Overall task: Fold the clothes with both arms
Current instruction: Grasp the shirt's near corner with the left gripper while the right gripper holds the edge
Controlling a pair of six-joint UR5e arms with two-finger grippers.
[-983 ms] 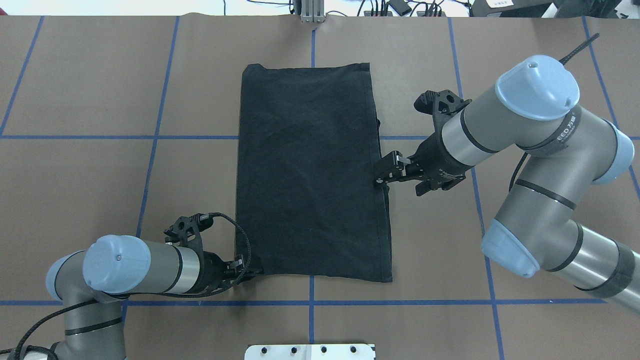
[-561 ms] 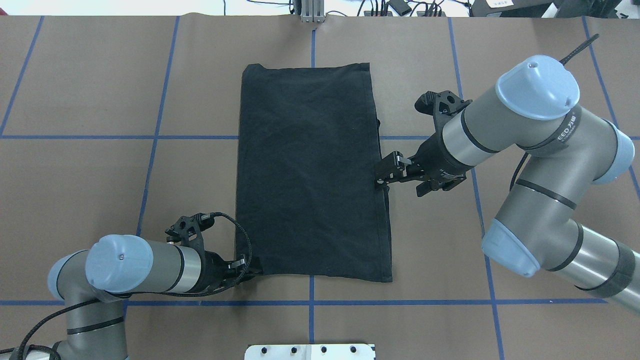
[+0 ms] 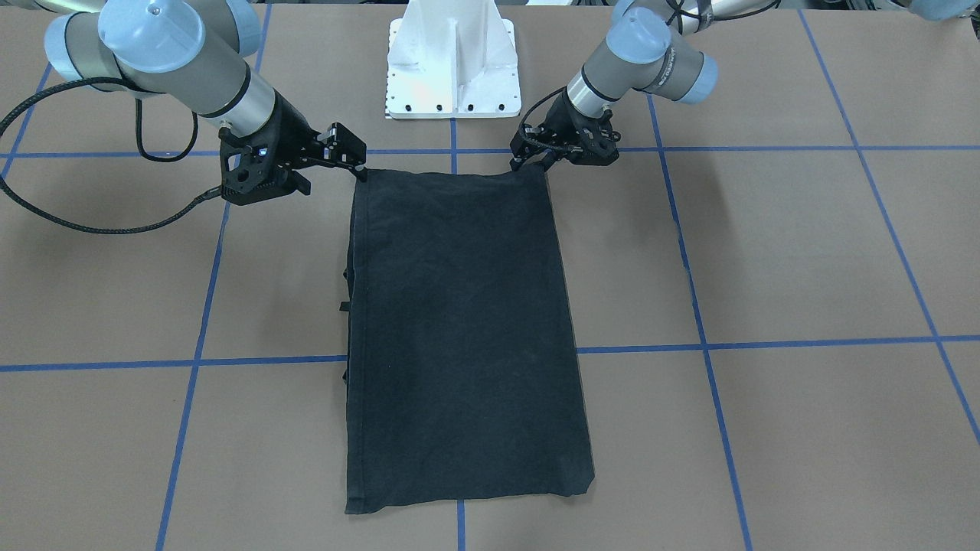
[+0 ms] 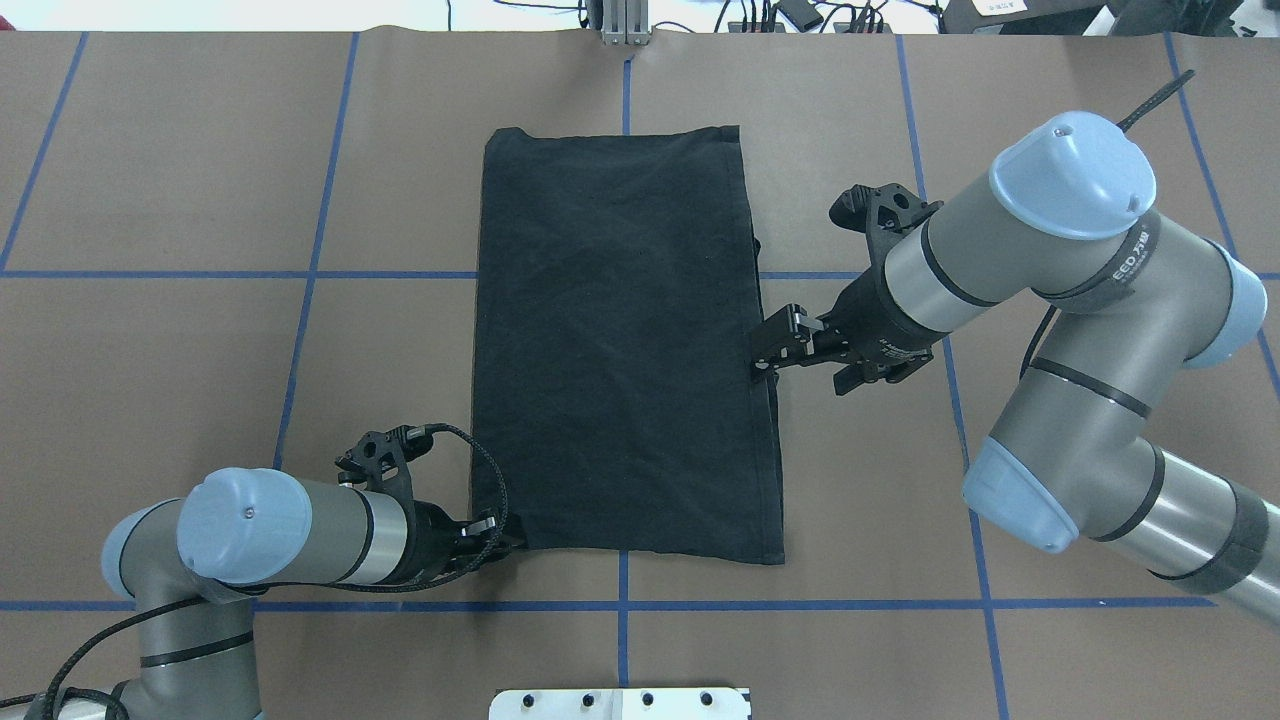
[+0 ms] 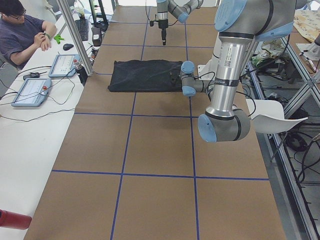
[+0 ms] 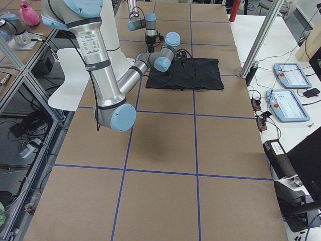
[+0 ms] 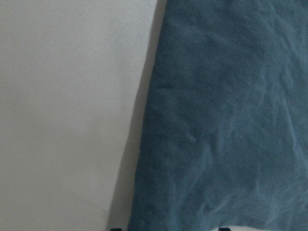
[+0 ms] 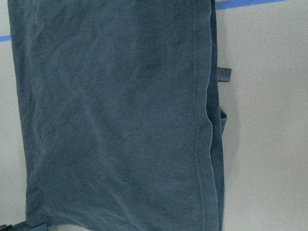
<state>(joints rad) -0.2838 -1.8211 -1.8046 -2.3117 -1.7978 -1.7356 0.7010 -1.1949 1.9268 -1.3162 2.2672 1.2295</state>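
T-shirt [image 4: 625, 340] flat — left jaws at corner, right jaws at side edge.

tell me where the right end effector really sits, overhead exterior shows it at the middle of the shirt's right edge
observer: the front-facing view puts the right end effector over the T-shirt's robot-side corner instead, so it is probably raised off the table.
operator: and the left one
observer: the left end effector looks low; its wrist view shows the T-shirt's side edge close up.
operator: anyone close by
observer: exterior left shows a person seated at the white bench across the table.
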